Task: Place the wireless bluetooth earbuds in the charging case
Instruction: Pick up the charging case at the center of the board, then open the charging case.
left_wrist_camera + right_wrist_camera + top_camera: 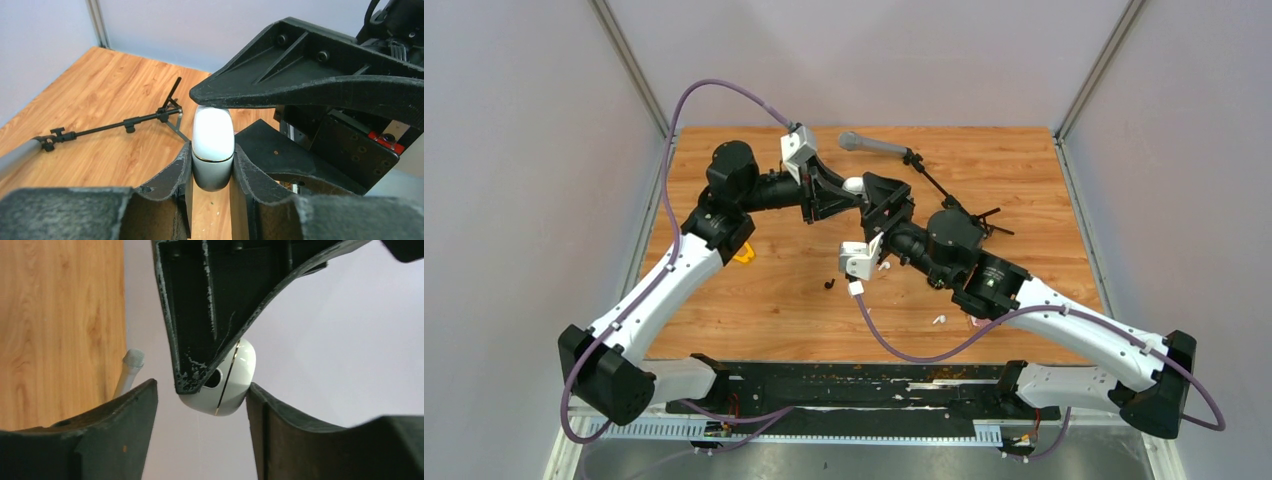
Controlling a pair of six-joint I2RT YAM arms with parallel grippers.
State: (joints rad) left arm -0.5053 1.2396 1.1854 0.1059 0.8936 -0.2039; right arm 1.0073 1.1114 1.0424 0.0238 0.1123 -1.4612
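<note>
The left tool [212,165] is closed firmly on the lower half of the charging case [213,135], one finger pressed to each side, and holds it upright in the air above the surface [1024,180]. The right tool [201,385] meets it head-on with its jaws apart. From its own wrist view the case sits in the gap, close to one finger and well clear of the other, so it grips nothing. From the left wrist view, one right finger [310,87] lies across the top of the case, touching or almost touching the lid. The seam between lid and body shows as a thin closed line.

None of the wireless bluetooth earbuds [829,285] is in the case or in either tool. A dark one lies on the surface beneath the two tools, toward the arm bases. A pale speck [939,320] further along under the right arm may be another, though it is too small to be sure, and the rest cannot be picked out.

Judged from this, the task is at its opening stage. The case is secured, the lid has yet to be lifted, and every earbud has yet to be picked up and seated.
</note>
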